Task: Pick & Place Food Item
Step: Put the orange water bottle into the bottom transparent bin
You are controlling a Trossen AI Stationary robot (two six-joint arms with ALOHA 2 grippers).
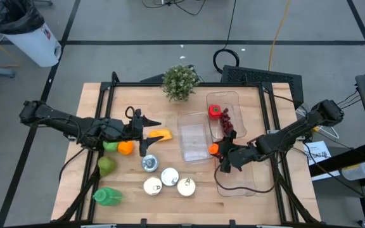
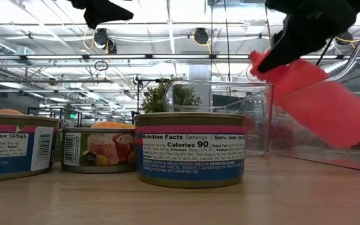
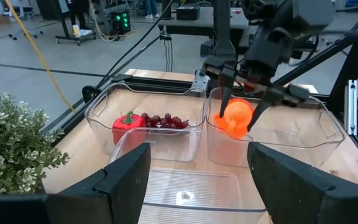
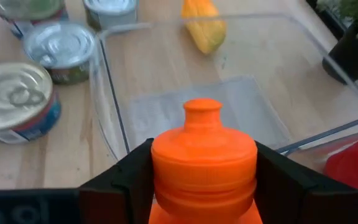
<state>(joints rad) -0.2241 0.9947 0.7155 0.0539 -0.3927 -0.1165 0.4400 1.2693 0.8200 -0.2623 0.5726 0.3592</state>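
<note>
The right end effector (image 1: 223, 158) is clenched on an orange plastic bottle (image 4: 204, 165), its two dark fingers (image 4: 120, 180) pressed against the bottle's sides just below the cap. The bottle hangs off the wooden counter (image 1: 87, 120), between a clear plastic tray (image 1: 194, 136) and a second clear tray (image 1: 239, 180). The left end effector (image 1: 146, 134) hovers with fingers spread, empty, beside a yellow-orange food piece (image 1: 160, 134), with round tin cans (image 1: 168, 179) nearby.
</note>
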